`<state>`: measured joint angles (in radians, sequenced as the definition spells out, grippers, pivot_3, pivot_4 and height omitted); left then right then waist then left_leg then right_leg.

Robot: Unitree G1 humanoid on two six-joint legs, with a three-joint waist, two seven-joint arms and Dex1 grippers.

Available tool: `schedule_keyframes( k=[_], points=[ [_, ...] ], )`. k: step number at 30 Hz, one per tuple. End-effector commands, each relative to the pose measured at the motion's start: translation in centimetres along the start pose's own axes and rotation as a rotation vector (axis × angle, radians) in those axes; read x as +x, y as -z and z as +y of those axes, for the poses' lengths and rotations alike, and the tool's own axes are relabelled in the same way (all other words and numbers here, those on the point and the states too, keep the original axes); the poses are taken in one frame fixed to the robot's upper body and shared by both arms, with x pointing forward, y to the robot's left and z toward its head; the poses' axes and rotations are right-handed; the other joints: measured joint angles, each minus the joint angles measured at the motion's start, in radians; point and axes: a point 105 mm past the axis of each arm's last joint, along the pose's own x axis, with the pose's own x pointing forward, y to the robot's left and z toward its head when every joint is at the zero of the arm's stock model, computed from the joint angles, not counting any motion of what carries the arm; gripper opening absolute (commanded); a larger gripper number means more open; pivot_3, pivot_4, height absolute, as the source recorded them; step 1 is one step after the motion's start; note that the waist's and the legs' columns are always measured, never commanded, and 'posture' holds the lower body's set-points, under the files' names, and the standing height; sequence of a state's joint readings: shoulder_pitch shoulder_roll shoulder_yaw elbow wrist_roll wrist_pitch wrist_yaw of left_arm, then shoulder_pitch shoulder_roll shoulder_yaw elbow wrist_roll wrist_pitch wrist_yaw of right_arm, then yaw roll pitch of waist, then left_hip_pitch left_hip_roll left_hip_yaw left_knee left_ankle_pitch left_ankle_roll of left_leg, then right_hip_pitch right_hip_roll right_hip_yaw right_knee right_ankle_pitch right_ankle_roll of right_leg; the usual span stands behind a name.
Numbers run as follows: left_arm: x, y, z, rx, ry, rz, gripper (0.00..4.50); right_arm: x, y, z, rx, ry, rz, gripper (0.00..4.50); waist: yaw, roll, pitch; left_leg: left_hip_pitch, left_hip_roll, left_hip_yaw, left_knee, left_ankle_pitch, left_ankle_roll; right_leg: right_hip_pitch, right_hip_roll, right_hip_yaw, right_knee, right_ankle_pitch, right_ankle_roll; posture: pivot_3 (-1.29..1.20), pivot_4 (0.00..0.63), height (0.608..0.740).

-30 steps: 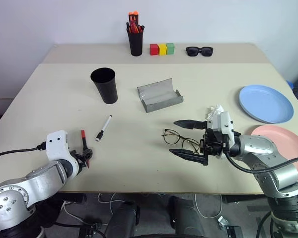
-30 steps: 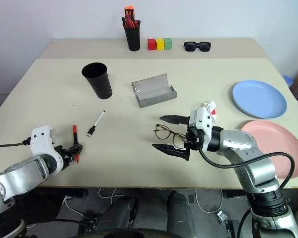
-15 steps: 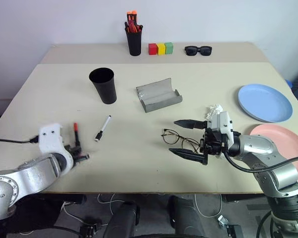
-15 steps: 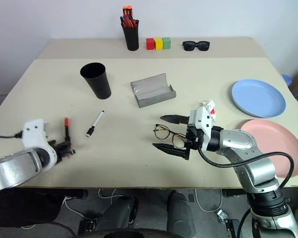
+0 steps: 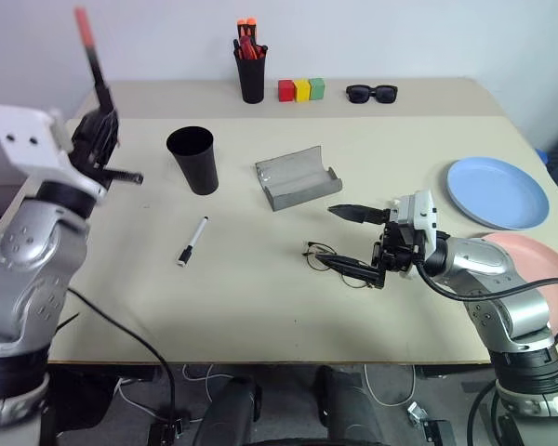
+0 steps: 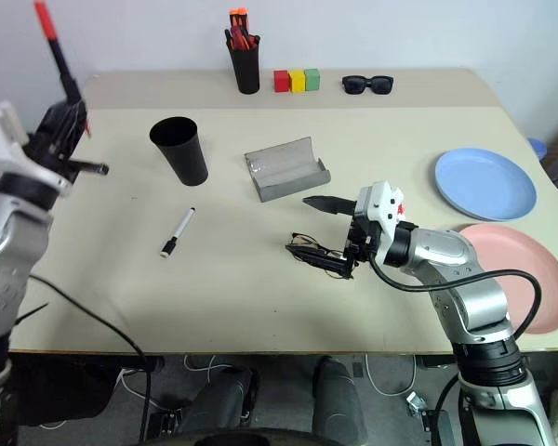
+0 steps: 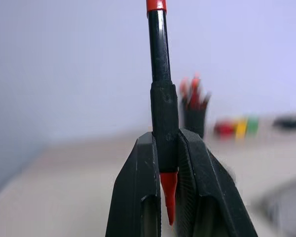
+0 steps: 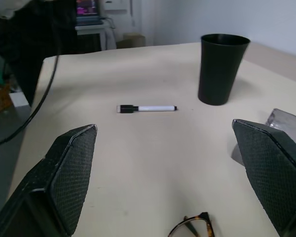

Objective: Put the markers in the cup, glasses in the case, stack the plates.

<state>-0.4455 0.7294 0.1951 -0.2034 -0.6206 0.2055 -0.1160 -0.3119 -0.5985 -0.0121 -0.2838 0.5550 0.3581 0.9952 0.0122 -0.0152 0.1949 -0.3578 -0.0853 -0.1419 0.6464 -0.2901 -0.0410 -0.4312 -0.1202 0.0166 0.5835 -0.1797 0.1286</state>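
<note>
Red-capped marker upright, clamped in raised left end effector; right end effector spread wide beside glasses

The black marker with the red cap stands upright in the air above the counter's left edge, clamped in the left hand; the white marker lies flat near the black cup. The wire-frame glasses lie toward the front edge, in front of the open grey case. The blue plate and pink plate sit side by side at the right edge.
</note>
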Motion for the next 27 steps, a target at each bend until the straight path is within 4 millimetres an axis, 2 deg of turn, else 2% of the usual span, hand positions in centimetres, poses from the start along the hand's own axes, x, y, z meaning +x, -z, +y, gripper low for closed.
schedule_keyframes(
  k=[1,4,7,10,13,18,24,27],
  points=[
    [2.0,1.0,0.6,0.075,0.046,-0.074,0.02,0.0,-1.3,-0.8,-0.047,0.032,-0.046,4.50,-0.001,0.000,0.000,0.000,0.000,0.000,0.000,0.000,0.000,0.000,0.000,0.000,-0.001,0.001,0.002,0.00,0.150,0.740],
    [3.3,2.8,1.1,0.005,0.042,-0.089,0.02,-0.3,-2.3,-1.6,-0.028,0.079,-0.100,4.50,-0.003,0.000,0.000,0.000,0.000,0.000,0.000,0.000,0.000,0.000,0.000,0.000,-0.002,0.004,0.005,0.00,0.150,0.740],
    [4.6,3.6,0.7,0.006,0.065,-0.127,0.02,-0.9,-3.5,-2.5,0.004,0.125,-0.155,4.50,-0.001,-0.001,0.000,-0.001,0.000,0.000,0.000,0.000,0.001,0.000,0.000,0.000,-0.004,0.005,0.006,0.00,0.150,0.740],
    [5.8,4.6,1.2,-0.030,0.032,-0.136,0.02,-1.0,-3.4,-2.5,-0.003,0.128,-0.139,4.50,0.000,-0.002,0.001,-0.002,0.000,0.000,0.001,-0.001,0.002,0.000,0.000,0.000,-0.005,0.005,0.007,0.00,0.150,0.740],
    [6.7,5.6,0.5,-0.080,0.046,-0.143,0.02,-0.6,-3.6,-2.1,-0.004,0.122,-0.144,4.50,0.000,-0.002,0.001,-0.002,0.000,0.000,0.001,-0.001,0.002,0.000,0.000,0.000,-0.006,0.005,0.007,0.00,0.150,0.740],
    [7.1,6.8,-0.6,-0.141,0.066,-0.136,0.02,-0.6,-3.7,-1.9,-0.015,0.123,-0.135,4.50,-0.007,-0.002,0.001,-0.002,0.000,0.001,0.001,-0.002,0.003,0.000,0.000,0.001,-0.006,0.006,0.008,0.00,0.150,0.740],
    [6.4,9.1,-0.9,-0.201,0.058,-0.082,0.02,-0.9,-3.6,-2.0,-0.016,0.134,-0.126,4.50,-0.009,-0.002,0.001,-0.002,0.000,0.001,0.002,-0.001,0.003,0.000,0.000,0.001,-0.005,0.006,0.008,0.00,0.150,0.740],
    [6.3,9.4,-1.1,-0.214,0.059,-0.071,1.35,-0.7,-3.5,-1.9,-0.015,0.133,-0.126,4.50,-0.007,-0.002,0.001,-0.002,0.000,0.001,0.002,-0.001,0.003,0.000,0.000,0.001,-0.005,0.006,0.008,0.00,0.150,0.740]
  ],
)
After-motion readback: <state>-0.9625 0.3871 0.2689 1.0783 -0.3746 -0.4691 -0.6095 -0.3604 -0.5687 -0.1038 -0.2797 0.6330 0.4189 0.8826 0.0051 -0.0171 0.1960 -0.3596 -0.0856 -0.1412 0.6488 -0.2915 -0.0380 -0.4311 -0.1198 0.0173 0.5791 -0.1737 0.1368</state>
